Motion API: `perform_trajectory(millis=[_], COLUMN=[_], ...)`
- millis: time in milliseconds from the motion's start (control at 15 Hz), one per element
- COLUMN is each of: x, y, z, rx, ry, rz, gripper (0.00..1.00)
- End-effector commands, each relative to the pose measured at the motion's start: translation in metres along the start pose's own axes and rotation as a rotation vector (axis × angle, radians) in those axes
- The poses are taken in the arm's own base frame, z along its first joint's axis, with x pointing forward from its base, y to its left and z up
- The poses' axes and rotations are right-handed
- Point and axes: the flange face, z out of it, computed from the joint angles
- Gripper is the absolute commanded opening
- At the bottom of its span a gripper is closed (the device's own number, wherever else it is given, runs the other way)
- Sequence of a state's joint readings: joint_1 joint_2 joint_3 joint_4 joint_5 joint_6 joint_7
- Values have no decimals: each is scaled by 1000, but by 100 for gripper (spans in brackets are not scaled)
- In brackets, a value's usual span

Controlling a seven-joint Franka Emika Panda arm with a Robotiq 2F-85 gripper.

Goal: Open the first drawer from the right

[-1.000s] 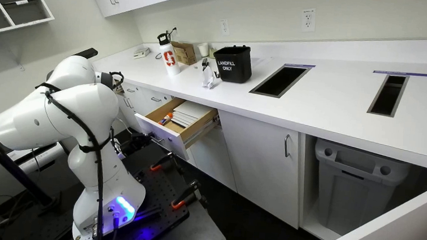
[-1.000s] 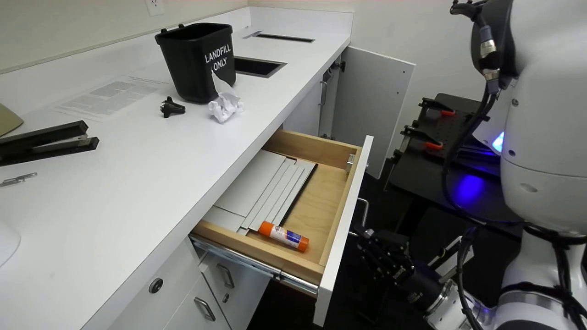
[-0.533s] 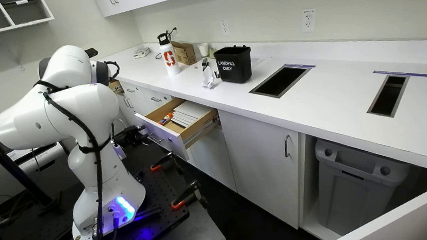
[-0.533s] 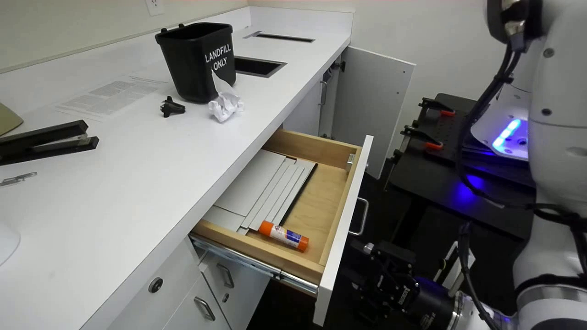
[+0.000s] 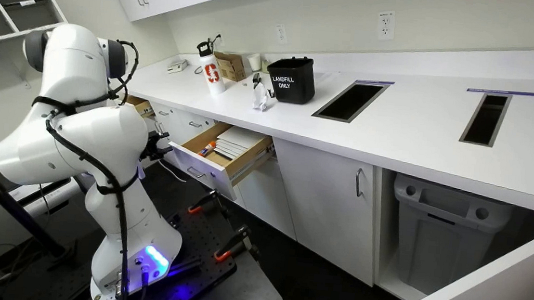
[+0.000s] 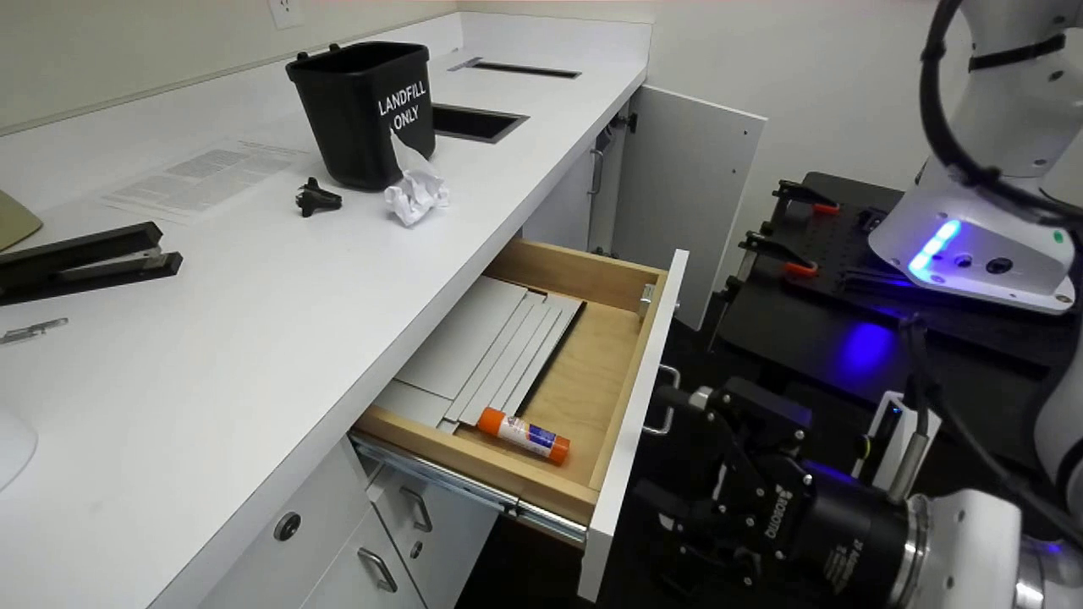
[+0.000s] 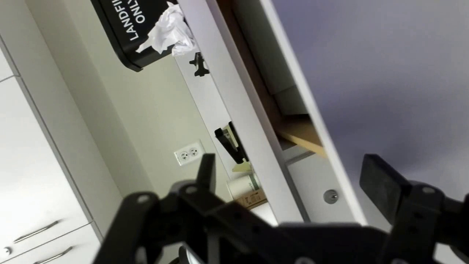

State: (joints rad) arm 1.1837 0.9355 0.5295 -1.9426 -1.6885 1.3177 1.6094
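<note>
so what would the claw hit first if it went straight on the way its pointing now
Most likely the drawer front: in the wrist view its top edge crosses right ahead of the open claw. Depth is unclear, so how near it is I can't tell.

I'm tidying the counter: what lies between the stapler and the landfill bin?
In an exterior view, what looks like a black staple remover lies there and, nearer the wall, printed paper.
</note>
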Motion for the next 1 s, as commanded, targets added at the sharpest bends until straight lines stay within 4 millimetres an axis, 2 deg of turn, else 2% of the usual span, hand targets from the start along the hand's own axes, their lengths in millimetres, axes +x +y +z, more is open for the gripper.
perform_trajectory(millis=[0, 133, 200, 533, 600, 667, 800, 933], x=[17, 25, 22, 14, 16, 24, 22, 20], y=[62, 93, 115, 180, 181, 160, 172, 174], z=[7, 16, 6, 15, 27, 16, 23, 27], rx=[-5, -36, -51, -63, -60, -85, -79, -79], ry=[-15, -32, -39, -85, -82, -85, -86, -90], rz=[-24, -19, -14, 18, 14, 35, 34, 32], gripper=[100, 100, 100, 100, 100, 100, 100, 100])
